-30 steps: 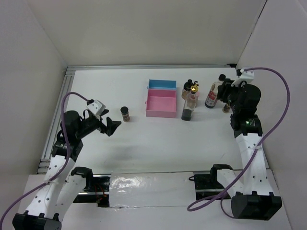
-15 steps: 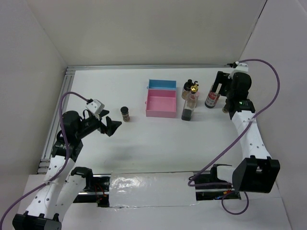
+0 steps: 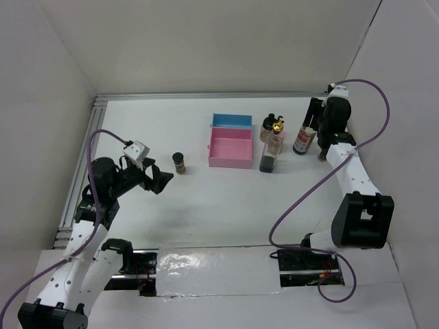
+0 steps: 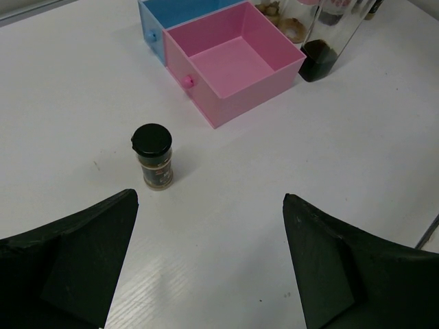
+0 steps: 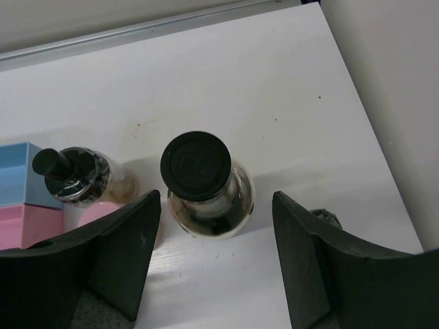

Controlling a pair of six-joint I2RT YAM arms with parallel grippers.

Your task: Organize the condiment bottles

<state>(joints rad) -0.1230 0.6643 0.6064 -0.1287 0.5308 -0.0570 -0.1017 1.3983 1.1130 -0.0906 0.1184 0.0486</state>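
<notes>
Right arm (image 3: pixel 351 177) now reaches further back; right claw (image 5: pixel 216 223), wide open and empty, hangs straight above the upright black-capped bottle (image 5: pixel 197 166). Left claw (image 4: pixel 210 205) open, well apart.

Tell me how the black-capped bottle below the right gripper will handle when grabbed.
The black-capped bottle looks like smooth, round glass, so it may slip in the open right gripper and is probably fragile. Tall on a narrow base, it could tip if nudged sideways.

Clear bottle (image 4: pixel 321 49) half out of frame
</notes>
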